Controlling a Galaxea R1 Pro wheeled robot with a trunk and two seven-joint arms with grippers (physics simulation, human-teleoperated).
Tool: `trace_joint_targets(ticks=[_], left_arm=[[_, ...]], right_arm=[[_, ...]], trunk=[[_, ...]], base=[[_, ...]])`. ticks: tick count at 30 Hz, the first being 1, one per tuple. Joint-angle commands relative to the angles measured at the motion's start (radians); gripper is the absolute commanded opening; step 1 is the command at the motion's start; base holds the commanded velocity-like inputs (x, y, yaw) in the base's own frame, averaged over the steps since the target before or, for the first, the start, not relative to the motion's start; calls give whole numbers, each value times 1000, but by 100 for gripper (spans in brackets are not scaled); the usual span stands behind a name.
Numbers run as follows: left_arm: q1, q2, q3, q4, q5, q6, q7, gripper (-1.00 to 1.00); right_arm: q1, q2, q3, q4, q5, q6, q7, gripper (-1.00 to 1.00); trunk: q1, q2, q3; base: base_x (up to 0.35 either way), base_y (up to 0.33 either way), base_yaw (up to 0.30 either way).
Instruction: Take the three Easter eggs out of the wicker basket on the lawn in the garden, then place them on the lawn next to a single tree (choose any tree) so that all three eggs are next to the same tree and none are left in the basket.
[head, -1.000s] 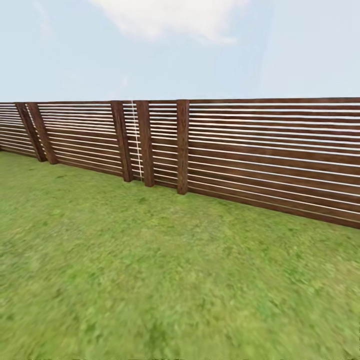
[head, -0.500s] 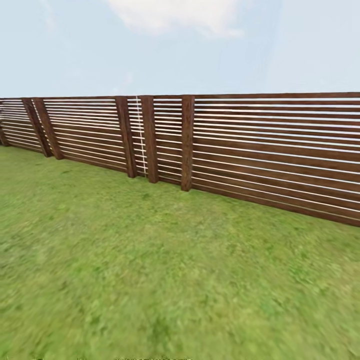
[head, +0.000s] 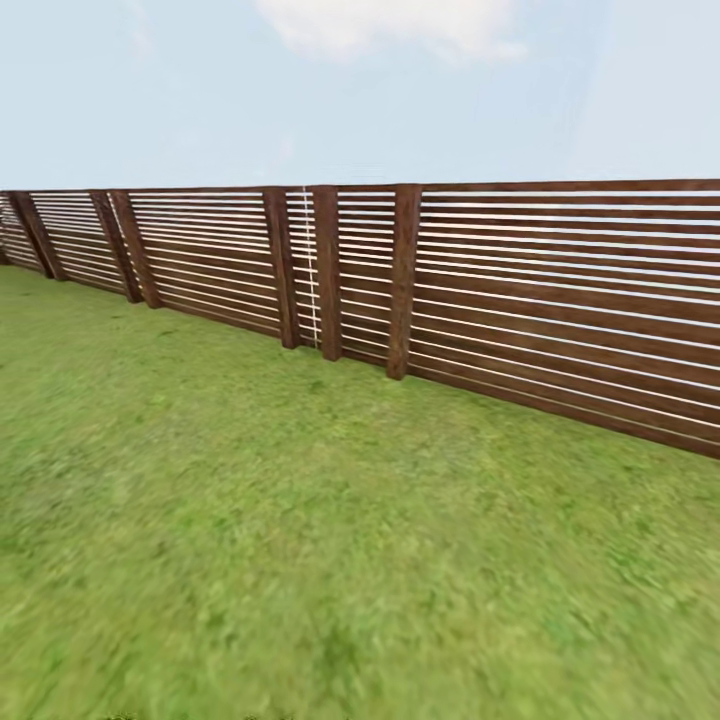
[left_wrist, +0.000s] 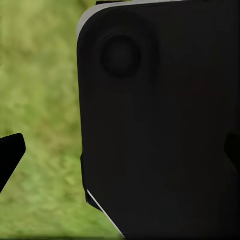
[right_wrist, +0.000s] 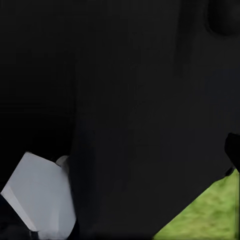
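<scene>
Your head camera has swung left over the last second — the fence (head: 560, 310) and its posts have slid rightward in the head view, and more of its far left run has come into sight. That is the view turning, not anything in the garden moving. Ahead of you lies open lawn (head: 300, 520) up to the slatted fence under a pale sky.

What this means for the task: you are searching or travelling, and this stretch holds no basket, eggs or tree, so I judge nothing has been placed yet; keep turning.

In the wrist views, dark robot body panels block most of the frame, with grass at the edges — I cannot tell whether either gripper's jaws are apart or together.
</scene>
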Motion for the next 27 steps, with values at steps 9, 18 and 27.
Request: trace_joint_targets(ticks=[9, 18, 27], left_arm=[[-1, 0, 0, 1, 0, -25, -1, 100], [-1, 0, 0, 1, 0, -26, -1, 100], [0, 0, 0, 1, 0, -26, -1, 100]], right_arm=[[0, -2, -3, 0, 0, 0, 0, 100], [0, 0, -8, -1, -8, -1, -2, 100], [0, 16, -7, -2, -9, 0, -3, 100]], trunk=[[-35, 63, 22], [-69, 126, 50], [-73, 133, 54]], base=[[0, 0, 44], [0, 0, 50], [0, 0, 257]])
